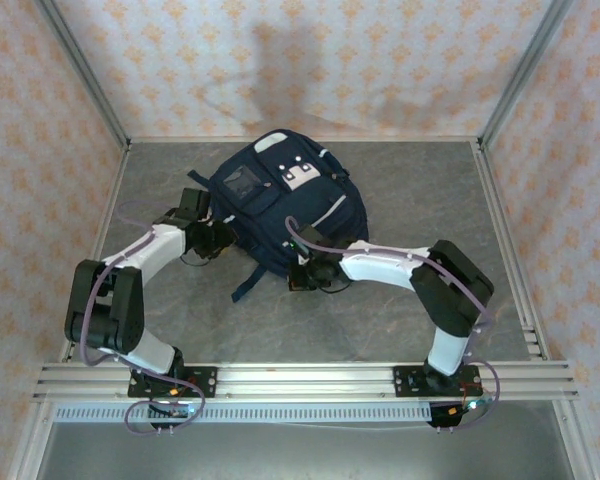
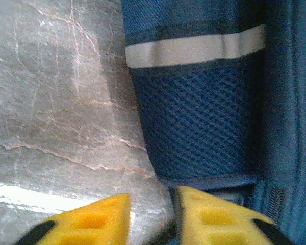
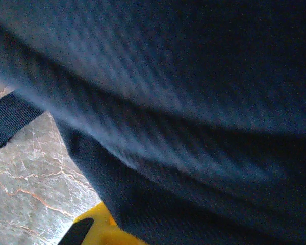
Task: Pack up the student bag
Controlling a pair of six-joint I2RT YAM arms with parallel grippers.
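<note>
The student bag (image 1: 280, 205), navy blue with white stripes and patches, lies front-up at the middle of the grey table (image 1: 400, 190). My left gripper (image 1: 218, 238) is at the bag's left side. In the left wrist view it (image 2: 153, 214) is open, with bare table showing between its yellow fingers (image 2: 92, 222), right next to the bag's mesh side pocket (image 2: 194, 122) under a white stripe (image 2: 194, 50). My right gripper (image 1: 305, 272) is at the bag's near edge. Navy fabric (image 3: 194, 102) drapes over its jaws and hides them; one yellow finger (image 3: 99, 229) peeks out.
A loose navy strap (image 1: 248, 285) trails from the bag toward the near edge, also seen as a strap end (image 3: 10, 120) over the table. Patterned walls and metal posts (image 1: 80, 70) box in the table. A metal rail (image 1: 300, 378) carries both arm bases.
</note>
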